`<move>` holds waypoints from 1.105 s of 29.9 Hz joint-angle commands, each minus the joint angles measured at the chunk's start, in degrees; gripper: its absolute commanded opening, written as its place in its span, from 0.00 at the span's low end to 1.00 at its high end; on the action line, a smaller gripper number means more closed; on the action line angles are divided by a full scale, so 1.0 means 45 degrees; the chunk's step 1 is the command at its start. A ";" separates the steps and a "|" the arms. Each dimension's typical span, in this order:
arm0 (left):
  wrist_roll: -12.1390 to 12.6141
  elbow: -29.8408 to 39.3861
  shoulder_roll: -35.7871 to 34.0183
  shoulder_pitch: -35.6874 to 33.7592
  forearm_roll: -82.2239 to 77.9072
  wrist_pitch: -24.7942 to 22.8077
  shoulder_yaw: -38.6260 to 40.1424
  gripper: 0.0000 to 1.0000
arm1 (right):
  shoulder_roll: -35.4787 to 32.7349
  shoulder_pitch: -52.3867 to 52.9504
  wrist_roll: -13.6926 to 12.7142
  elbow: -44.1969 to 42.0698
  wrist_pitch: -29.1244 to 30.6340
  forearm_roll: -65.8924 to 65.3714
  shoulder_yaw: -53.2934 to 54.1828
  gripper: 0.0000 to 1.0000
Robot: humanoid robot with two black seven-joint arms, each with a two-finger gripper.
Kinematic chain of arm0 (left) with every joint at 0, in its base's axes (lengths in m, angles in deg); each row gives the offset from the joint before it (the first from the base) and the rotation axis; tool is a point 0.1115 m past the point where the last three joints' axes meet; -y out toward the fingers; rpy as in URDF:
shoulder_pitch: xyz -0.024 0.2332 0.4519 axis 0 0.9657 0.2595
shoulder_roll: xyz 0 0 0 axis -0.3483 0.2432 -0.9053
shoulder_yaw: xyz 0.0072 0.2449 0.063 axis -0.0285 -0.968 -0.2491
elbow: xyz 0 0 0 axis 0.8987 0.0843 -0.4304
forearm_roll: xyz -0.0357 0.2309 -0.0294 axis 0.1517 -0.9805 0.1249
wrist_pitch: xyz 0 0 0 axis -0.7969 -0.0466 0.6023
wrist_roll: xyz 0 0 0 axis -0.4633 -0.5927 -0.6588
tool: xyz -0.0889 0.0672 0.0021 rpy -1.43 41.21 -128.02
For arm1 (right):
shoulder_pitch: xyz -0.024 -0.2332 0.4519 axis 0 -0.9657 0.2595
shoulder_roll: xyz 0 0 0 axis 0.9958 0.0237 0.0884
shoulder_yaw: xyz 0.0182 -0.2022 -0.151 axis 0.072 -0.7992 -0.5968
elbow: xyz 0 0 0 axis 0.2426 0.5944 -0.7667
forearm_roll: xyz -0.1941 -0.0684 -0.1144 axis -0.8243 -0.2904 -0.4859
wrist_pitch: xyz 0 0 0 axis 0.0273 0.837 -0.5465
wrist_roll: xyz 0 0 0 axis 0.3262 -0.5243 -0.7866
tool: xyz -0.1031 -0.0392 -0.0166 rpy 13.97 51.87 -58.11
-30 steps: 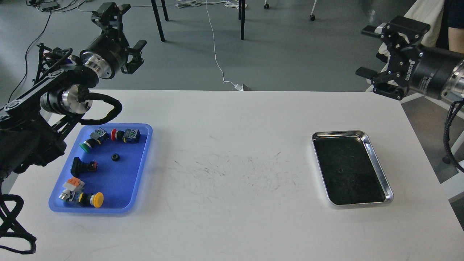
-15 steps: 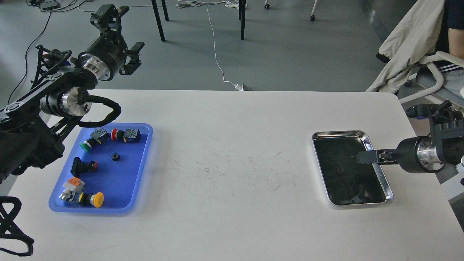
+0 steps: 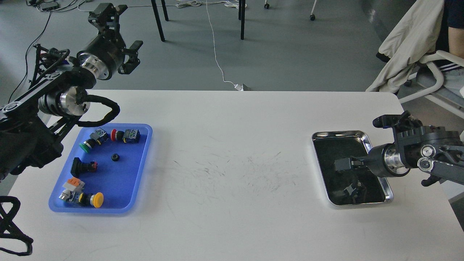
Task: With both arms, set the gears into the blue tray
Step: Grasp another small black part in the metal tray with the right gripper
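The right gripper (image 3: 342, 164) reaches in from the right, low over the steel tray (image 3: 377, 165); it shows from the side as one dark tip, so I cannot tell whether its fingers are apart or together. A blurred dark reflection sits in the tray's black bottom below it. The steel tray lies on the right part of the white table (image 3: 232, 203).

The left gripper (image 3: 121, 30) is raised above the far left corner of the table, over the grey floor, its two fingers spread wide with nothing between them.

The blue tray (image 3: 136, 181) lies on the left side of the table, well apart from the steel tray. One gear (image 3: 115, 157) rests near its middle. Around it are push-button switches: a green-capped one (image 3: 90, 142) and a red-capped one (image 3: 125, 135) at the far end, a black one (image 3: 82, 166) on the left, and a yellow-capped one (image 3: 88, 198) at the near end.
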 commanded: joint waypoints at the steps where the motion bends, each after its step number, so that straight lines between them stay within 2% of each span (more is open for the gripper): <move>1: 0.0002 -0.0001 -0.0004 0.0022 -0.0055 -0.0002 -0.0025 0.98 | 0.0433 -0.0207 0.0027 -0.0404 0.0027 -0.0027 -0.0017 0.95; 9: 0.0002 -0.0001 -0.0004 0.0022 -0.0075 -0.0002 -0.0005 0.98 | 0.1058 -0.0207 0.0144 -0.1088 0.0047 -0.0007 -0.0153 0.91; 13: 0.0002 -0.0001 -0.0004 0.0022 -0.0075 -0.0002 -0.0005 0.98 | 0.1254 -0.0168 0.0418 -0.1245 0.0047 -0.0007 -0.0427 0.75; 18: 0.0002 -0.0001 -0.0004 0.0022 -0.0075 -0.0002 -0.0005 0.98 | 0.1255 -0.0032 0.0574 -0.1245 0.0125 -0.0085 -0.0720 0.42; 21: -0.0056 -0.0001 -0.0004 0.0002 -0.0075 -0.0002 -0.0005 0.98 | 0.1235 0.0086 0.0574 -0.1245 0.0164 -0.0086 -0.0759 0.34; 23: -0.0095 -0.0001 -0.0004 0.0002 -0.0075 -0.0002 -0.0005 0.98 | 0.1235 0.0086 0.0652 -0.1225 0.0222 -0.0086 -0.0759 0.18; 26: -0.0096 0.0018 -0.0004 0.0002 -0.0075 -0.0002 -0.0005 0.98 | 0.1235 0.0105 0.0750 -0.1226 0.0301 -0.0086 -0.0759 0.11; 33: -0.0096 0.0018 -0.0004 0.0002 -0.0075 -0.0002 -0.0005 0.98 | 0.1215 0.0125 0.0867 -0.1225 0.0340 -0.0086 -0.0759 0.03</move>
